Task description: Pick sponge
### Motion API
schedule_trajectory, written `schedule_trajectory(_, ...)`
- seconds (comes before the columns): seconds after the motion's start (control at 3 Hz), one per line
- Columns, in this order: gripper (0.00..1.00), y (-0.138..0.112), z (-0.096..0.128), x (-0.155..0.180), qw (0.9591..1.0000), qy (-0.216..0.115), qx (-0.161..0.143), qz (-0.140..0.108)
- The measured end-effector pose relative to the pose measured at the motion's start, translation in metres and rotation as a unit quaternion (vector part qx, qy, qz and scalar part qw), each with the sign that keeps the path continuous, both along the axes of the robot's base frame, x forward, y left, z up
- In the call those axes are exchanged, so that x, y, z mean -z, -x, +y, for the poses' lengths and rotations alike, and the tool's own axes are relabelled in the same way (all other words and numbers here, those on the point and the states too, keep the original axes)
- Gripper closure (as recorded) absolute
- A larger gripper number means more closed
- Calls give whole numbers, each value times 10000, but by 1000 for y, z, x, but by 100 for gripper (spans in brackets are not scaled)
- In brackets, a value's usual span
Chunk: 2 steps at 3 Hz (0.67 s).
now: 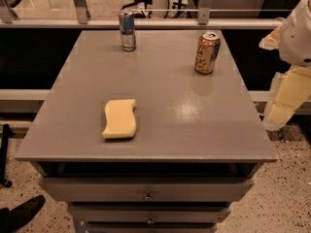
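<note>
The sponge (119, 119) is a pale yellow foam block with wavy sides. It lies flat on the grey table top (165, 81), front left of centre. My gripper (279, 115) hangs off the table's right side, beyond its edge, pointing down. It is well to the right of the sponge and holds nothing that I can see.
A slim blue and silver can (127, 30) stands at the back left of the table. A gold can (207, 52) stands at the back right. Drawers (148, 191) sit below the front edge. A railing (146, 23) runs behind the table.
</note>
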State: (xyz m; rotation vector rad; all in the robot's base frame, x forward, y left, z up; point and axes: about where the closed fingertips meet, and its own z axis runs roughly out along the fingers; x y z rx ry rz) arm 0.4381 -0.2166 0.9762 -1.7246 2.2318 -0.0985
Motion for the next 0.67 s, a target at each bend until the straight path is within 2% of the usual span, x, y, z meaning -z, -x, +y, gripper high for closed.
schedule_trajectory(0.33,0,-2,3,2,10000,-59,-22,-8)
schedule_trajectory(0.67,0,-22,26,19,9980,-587,-227,-49)
